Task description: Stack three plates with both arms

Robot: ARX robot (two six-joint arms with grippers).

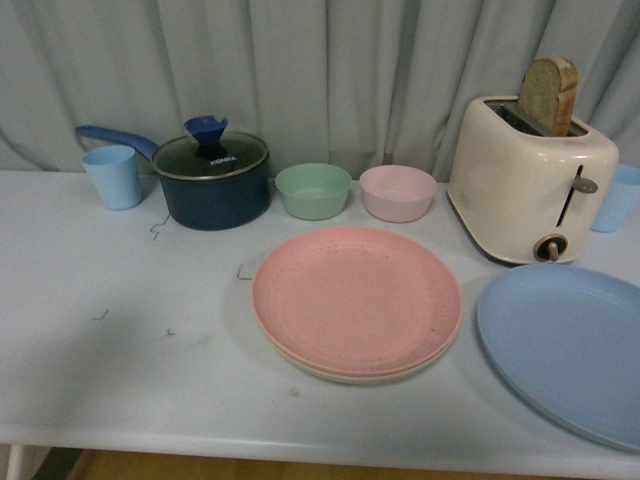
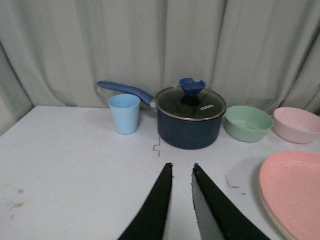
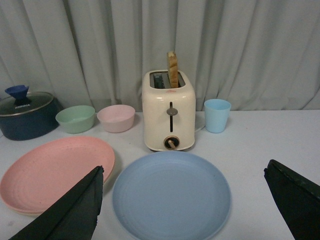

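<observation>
The pink plate (image 1: 355,297) lies on top of the beige plate (image 1: 345,373) in the middle of the table; only the beige rim shows. To their right the light blue plate (image 1: 570,345) rests flat by itself near the front right. Neither arm shows in the front view. In the right wrist view my right gripper (image 3: 183,174) is open, its black fingers (image 3: 75,210) spread wide on both sides of the blue plate (image 3: 171,194), with the pink plate (image 3: 52,170) beside it. My left gripper (image 2: 182,167) is shut and empty over bare table, left of the pink plate (image 2: 295,192).
Along the back stand a light blue cup (image 1: 113,176), a dark blue lidded pot (image 1: 212,178), a green bowl (image 1: 313,190), a pink bowl (image 1: 397,192) and a cream toaster (image 1: 530,178) holding bread. Another blue cup (image 3: 217,115) is right of the toaster. A curtain hangs behind.
</observation>
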